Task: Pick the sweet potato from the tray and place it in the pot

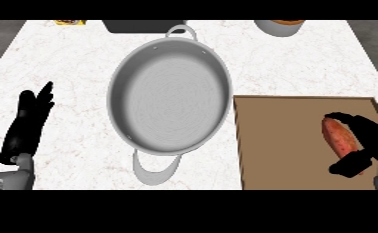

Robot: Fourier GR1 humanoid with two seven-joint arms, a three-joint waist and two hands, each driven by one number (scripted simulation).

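Observation:
An orange-red sweet potato [338,137] lies on the brown tray [284,142] near its right side. My right hand [360,149] is curled round it, fingers over its top end and thumb under its lower end, hiding its right flank. The grey metal pot [170,97], wide and empty, with handles at its far and near rims, stands in the middle of the white counter, just left of the tray. My left hand [26,124] rests open at the left edge, fingers pointing up, well away from the pot.
At the counter's far edge stand a dark rectangular object [140,25], a small yellow item [70,22] and a grey cup-like container [280,27]. The tray's left edge lies close to the pot's right rim.

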